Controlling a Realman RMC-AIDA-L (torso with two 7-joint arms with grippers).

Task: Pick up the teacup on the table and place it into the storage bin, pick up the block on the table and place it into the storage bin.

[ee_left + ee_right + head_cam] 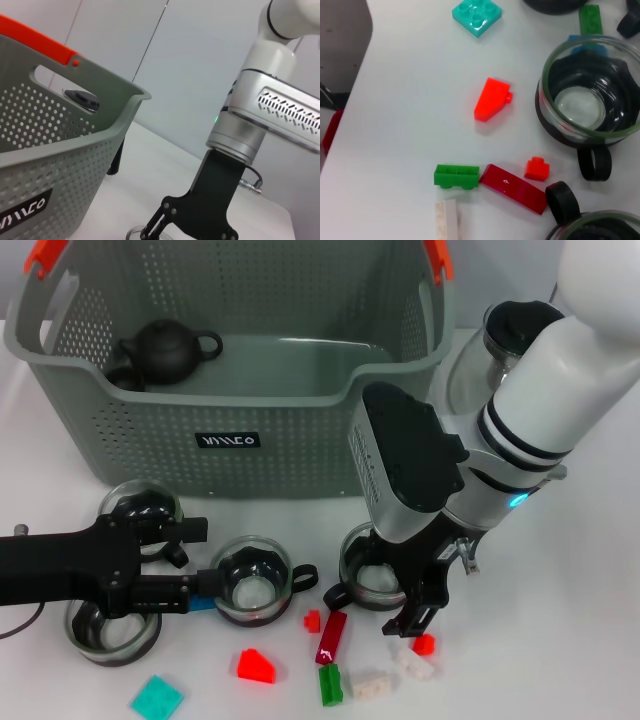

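Observation:
The grey-green perforated storage bin (150, 430) stands at the back, and it also shows in the left wrist view (60, 165). Several glass teacups sit on the table in front of it. My left gripper (193, 562) is open, well above the table, its fingertips higher than the middle teacup (250, 580). My right gripper (420, 608) hangs down over the right teacup (372, 575), close to its rim. A red wedge block (255, 665) (491, 99), a dark red bar (332, 635) (512, 188), a green block (330, 685) (456, 176) and a teal block (157, 698) (476, 15) lie in front.
A black teapot (165, 350) sits inside the bin. A clear glass pot with a black lid (510, 335) stands right of the bin, behind my right arm. Two more teacups (145, 510) (110, 630) flank my left arm. White blocks (372, 685) and a small red block (424, 644) lie under my right gripper.

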